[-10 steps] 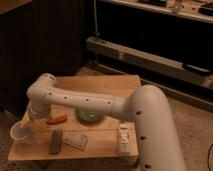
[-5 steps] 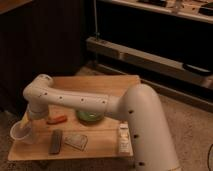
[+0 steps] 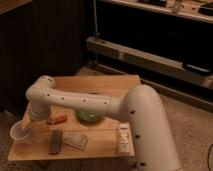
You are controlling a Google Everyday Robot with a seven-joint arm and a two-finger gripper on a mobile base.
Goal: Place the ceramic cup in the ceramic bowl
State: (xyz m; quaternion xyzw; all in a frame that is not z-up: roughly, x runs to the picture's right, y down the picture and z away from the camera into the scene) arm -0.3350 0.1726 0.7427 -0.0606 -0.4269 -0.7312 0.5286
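The ceramic cup [image 3: 20, 133] is a small whitish tapered cup at the left edge of the wooden table [image 3: 100, 150]. My gripper [image 3: 28, 125] is at the end of the white arm, right against the cup's upper right side, and is still wide open, not yet holding it. The ceramic bowl [image 3: 89, 118] is a shallow green bowl at the table's middle, to the right of the cup. My arm crosses in front of it and hides its far half.
An orange object [image 3: 58, 120] lies between cup and bowl. A dark flat remote-like object [image 3: 55, 142] and a small packet [image 3: 75, 142] lie at the front. A white bottle [image 3: 123, 139] lies at the front right. Dark shelving stands behind the table.
The arm's elbow has shifted slightly. The cup stays at the table's left edge with the gripper at it.
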